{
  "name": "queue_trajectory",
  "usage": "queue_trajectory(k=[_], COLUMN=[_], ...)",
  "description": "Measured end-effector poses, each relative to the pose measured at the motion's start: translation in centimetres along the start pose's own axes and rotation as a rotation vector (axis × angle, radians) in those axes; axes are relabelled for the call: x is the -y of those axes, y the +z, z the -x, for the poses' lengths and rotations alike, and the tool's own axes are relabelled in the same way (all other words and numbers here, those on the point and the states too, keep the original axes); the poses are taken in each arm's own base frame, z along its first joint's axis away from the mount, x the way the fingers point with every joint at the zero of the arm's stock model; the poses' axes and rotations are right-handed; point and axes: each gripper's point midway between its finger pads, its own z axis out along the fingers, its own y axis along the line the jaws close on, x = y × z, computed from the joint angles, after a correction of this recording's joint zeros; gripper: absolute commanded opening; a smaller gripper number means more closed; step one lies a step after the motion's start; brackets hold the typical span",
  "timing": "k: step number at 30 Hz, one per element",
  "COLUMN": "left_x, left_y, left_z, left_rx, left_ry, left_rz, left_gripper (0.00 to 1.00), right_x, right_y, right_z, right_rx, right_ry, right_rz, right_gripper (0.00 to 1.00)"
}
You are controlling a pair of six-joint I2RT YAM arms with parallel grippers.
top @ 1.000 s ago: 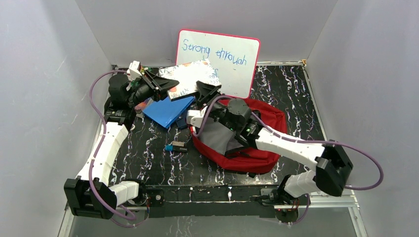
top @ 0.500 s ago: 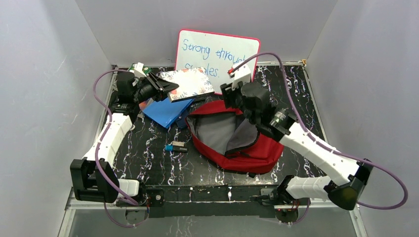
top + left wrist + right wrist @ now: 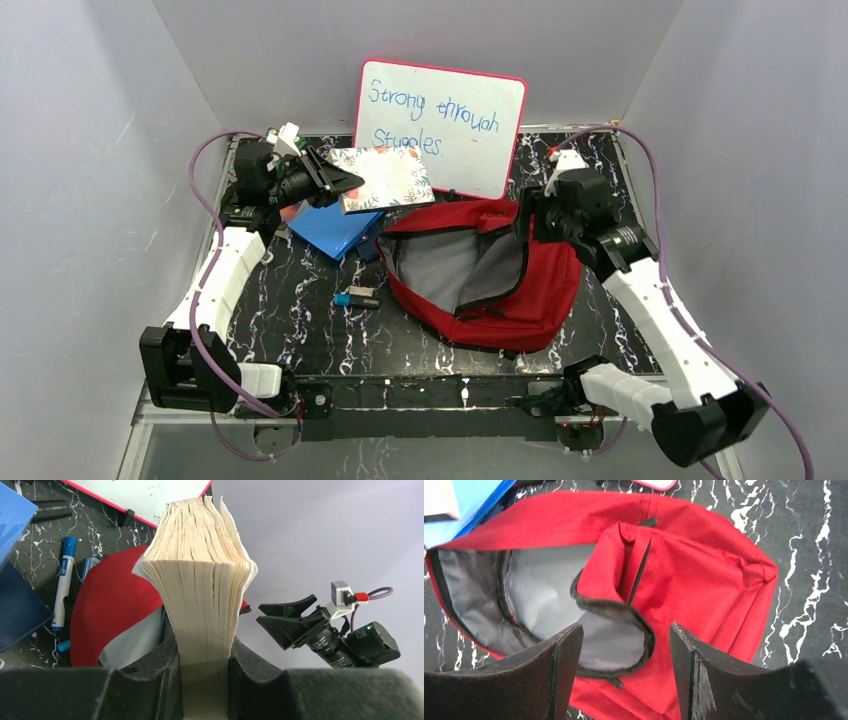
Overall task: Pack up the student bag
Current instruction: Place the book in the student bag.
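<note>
Your left gripper (image 3: 204, 652) is clamped on the thick floral-covered paper book (image 3: 385, 178), held up in front of the pink-framed whiteboard's lower left corner. The soft red fabric backpack (image 3: 530, 295) lies unzipped directly before that whiteboard, grey lining showing. Your right gripper (image 3: 624, 645) hovers over the backpack below the whiteboard's right edge, jaws apart and empty.

The left gripper (image 3: 343, 181) clamps a floral-covered paper book (image 3: 392, 177); the open soft red fabric backpack (image 3: 535, 295) lies to its right.
</note>
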Motion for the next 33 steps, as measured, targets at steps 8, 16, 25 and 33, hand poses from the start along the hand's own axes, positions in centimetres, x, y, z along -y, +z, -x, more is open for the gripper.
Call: queue_trajectory(k=[8, 16, 25, 33], left_x=[0.2, 0.4, -0.3, -1.1], left_y=[0.0, 0.0, 0.4, 0.3], left_z=[-0.8, -1.2, -2.6, -3.9], left_rx=[-0.034, -0.051, -0.103, -0.147], left_ry=[0.019, 0.023, 0.037, 0.063], left_rz=[-0.014, -0.024, -0.004, 0.022], left_gripper=[0.0, 0.0, 0.0, 0.0], right_x=[0.1, -0.4, 0.5, -1.3], right_y=[-0.9, -0.9, 1.4, 2.8], right_z=[-5.0, -5.7, -9.5, -9.1], right_rx=[-0.059, -0.066, -0.131, -0.061], right_ry=[-0.005, 0.026, 0.04, 0.026], right_rz=[0.059, 0.089, 0.066, 0.178], right_gripper=[0.76, 0.99, 0.99, 0.99])
